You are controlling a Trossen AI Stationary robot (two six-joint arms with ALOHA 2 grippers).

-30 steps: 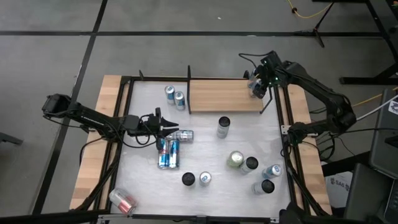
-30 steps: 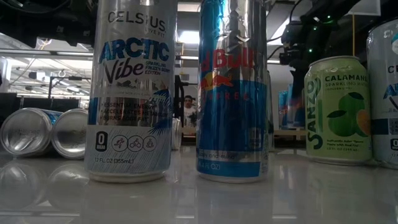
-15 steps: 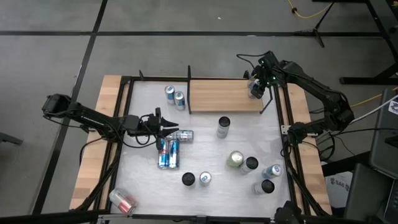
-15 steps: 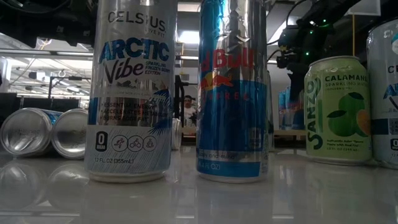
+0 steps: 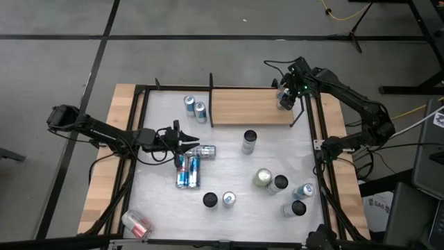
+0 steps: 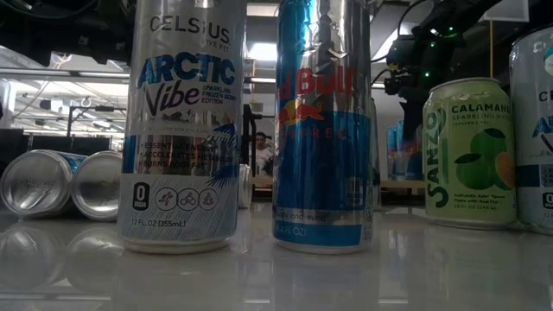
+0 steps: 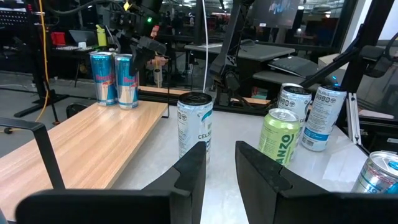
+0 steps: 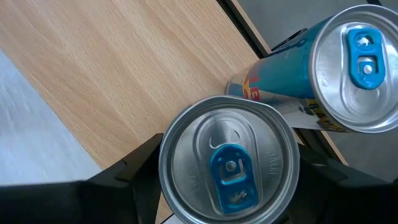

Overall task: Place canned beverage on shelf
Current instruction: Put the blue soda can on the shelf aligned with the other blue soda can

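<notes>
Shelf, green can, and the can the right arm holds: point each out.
shelf [image 5: 250, 107], high view, bare middle of the board
green can [image 5: 263, 178], high view, its top
held can [image 8: 229, 168], right wrist view, lid by the tab

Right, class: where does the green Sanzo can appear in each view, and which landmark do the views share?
High view: green Sanzo can, lower right of the middle.
Low view: the can stands at the right.
Left wrist view: right of centre.
Right wrist view: not in it.
Shared landmark: the shelf, seen in the high and both wrist views.
</notes>
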